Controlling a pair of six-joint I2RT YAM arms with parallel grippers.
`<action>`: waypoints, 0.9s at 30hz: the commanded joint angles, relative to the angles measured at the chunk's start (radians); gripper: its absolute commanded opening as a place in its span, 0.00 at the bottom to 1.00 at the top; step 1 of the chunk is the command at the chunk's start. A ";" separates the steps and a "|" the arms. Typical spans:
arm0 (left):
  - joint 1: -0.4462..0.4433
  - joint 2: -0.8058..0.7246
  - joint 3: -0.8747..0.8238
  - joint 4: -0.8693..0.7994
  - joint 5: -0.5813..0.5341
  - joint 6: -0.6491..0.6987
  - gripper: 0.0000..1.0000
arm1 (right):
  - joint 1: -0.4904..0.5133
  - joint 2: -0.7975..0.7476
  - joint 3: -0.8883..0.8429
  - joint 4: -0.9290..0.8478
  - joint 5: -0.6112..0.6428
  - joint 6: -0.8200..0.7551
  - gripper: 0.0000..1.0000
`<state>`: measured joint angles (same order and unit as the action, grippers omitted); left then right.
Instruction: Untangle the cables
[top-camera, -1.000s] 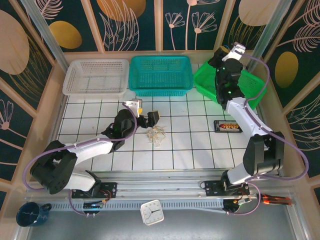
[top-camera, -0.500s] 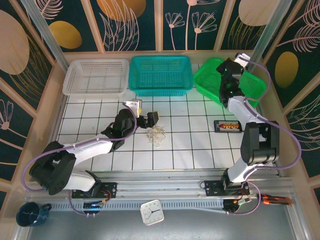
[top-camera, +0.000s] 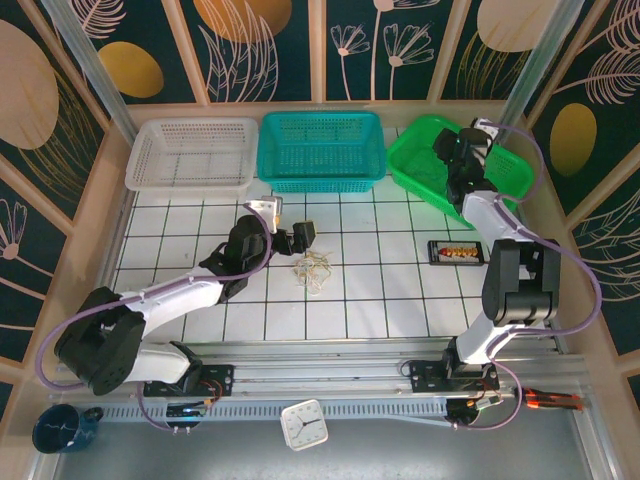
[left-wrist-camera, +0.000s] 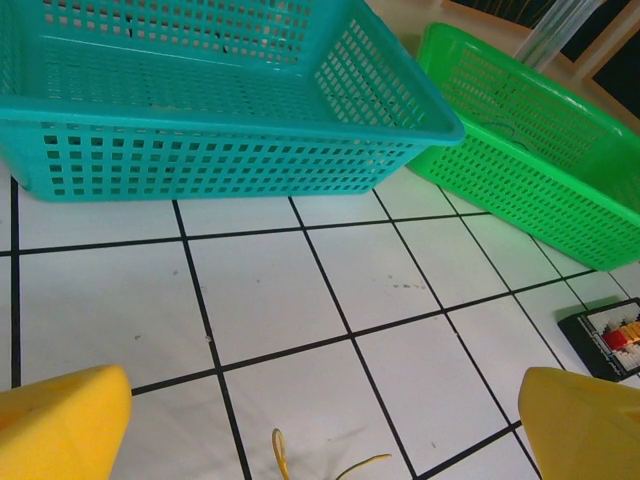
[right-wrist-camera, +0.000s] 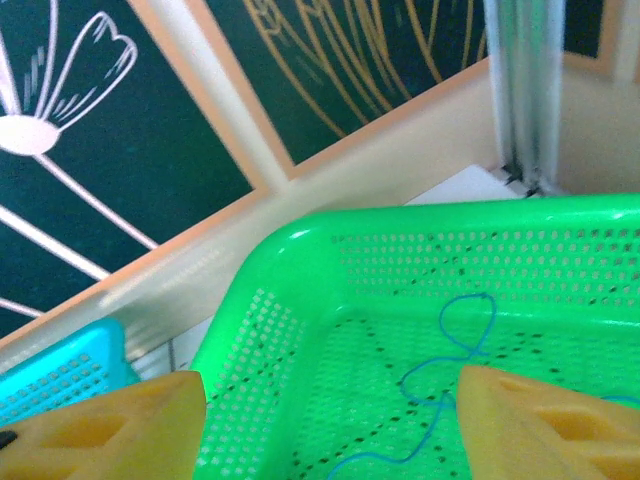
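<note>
The cables (top-camera: 313, 268), a small tan-yellow and whitish tangle, lie on the tiled table near its middle. My left gripper (top-camera: 288, 223) hovers just behind them, open. In the left wrist view its yellow pads (left-wrist-camera: 60, 425) stand wide apart, and two yellow cable ends (left-wrist-camera: 280, 455) poke in at the bottom edge between them. My right gripper (top-camera: 455, 152) is over the green basket (top-camera: 415, 165), open. A loose blue cable (right-wrist-camera: 441, 320) lies on the basket floor (right-wrist-camera: 290, 250) beneath it, close to the right fingertip (right-wrist-camera: 550, 420) and apart from the other.
A teal basket (top-camera: 320, 150) and a white basket (top-camera: 190, 155) stand along the back wall beside the green one. A black box of small coloured parts (top-camera: 456, 251) sits right of centre. A clock (top-camera: 303, 424) and a mug (top-camera: 60, 428) lie in front of the arm bases.
My right gripper has swung right and deeper over the green basket and has gone from shut to open; the blue cable now lies loose in the basket. The left arm has hardly moved.
</note>
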<state>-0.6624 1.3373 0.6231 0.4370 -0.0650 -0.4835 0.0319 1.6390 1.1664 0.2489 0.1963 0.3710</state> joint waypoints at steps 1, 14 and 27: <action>-0.004 -0.038 0.009 -0.017 -0.017 -0.013 0.99 | 0.005 -0.082 -0.029 0.001 -0.114 0.057 0.67; -0.003 -0.123 -0.017 -0.102 -0.073 -0.114 0.99 | 0.197 -0.271 -0.242 0.019 -0.340 0.167 0.66; -0.003 -0.106 0.028 -0.226 0.028 -0.285 0.99 | 0.602 -0.338 -0.487 0.035 -0.274 0.171 0.64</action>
<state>-0.6624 1.2259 0.6201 0.2443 -0.0788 -0.7017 0.5732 1.3254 0.7120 0.2619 -0.1215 0.5381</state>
